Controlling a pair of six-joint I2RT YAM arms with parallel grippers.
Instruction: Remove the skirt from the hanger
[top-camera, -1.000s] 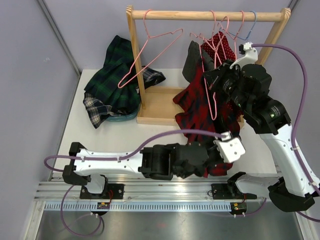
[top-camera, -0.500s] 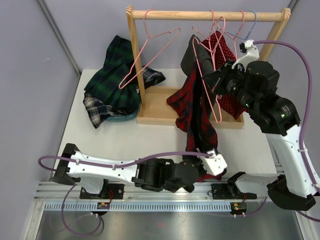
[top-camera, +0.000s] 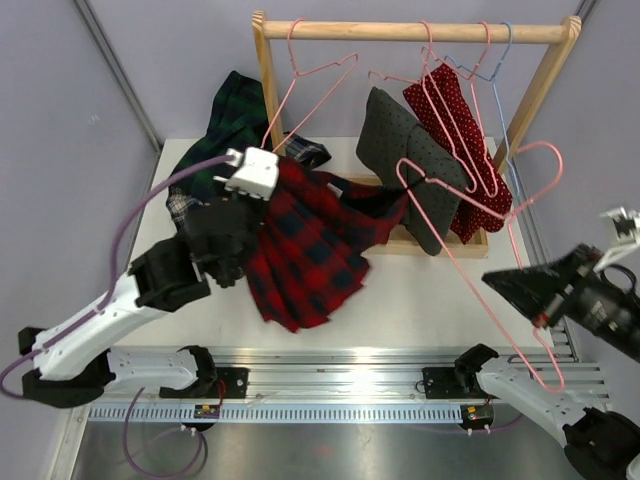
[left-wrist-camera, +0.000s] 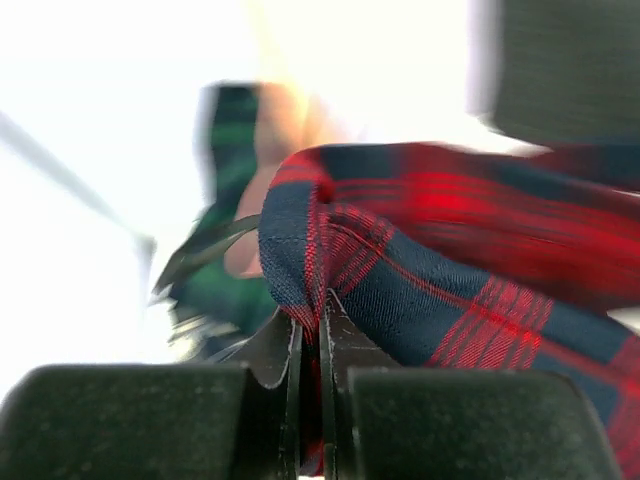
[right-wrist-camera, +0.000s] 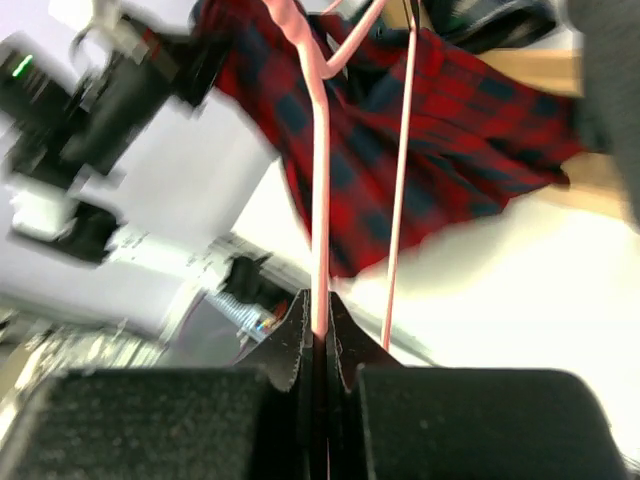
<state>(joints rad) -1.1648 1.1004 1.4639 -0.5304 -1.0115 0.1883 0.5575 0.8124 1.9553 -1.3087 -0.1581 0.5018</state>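
Observation:
The red and navy plaid skirt (top-camera: 310, 250) hangs spread out from my left gripper (top-camera: 236, 262), above the table's left middle. In the left wrist view the jaws (left-wrist-camera: 322, 310) are shut on a fold of the skirt (left-wrist-camera: 450, 230). My right gripper (top-camera: 497, 284) is at the right, shut on a rod of the big pink wire hanger (top-camera: 470, 262). The hanger is off the rail and tilted. The right wrist view shows the rod (right-wrist-camera: 320, 150) pinched in my gripper (right-wrist-camera: 322, 300), with the skirt (right-wrist-camera: 440, 120) behind. The skirt's right tip reaches near the hanger's far corner; I cannot tell if they touch.
The wooden rack (top-camera: 410, 30) stands at the back. On it hang a grey dotted garment (top-camera: 410, 150), a red dotted one (top-camera: 455, 110), an empty pink hanger (top-camera: 310, 80) and a blue one (top-camera: 500, 40). Green plaid skirts (top-camera: 235, 100) lie piled at the back left.
My left gripper has swung from the near middle up and left, dragging the skirt away from the hanger. My right gripper has pulled the hanger off the rail, down and right.

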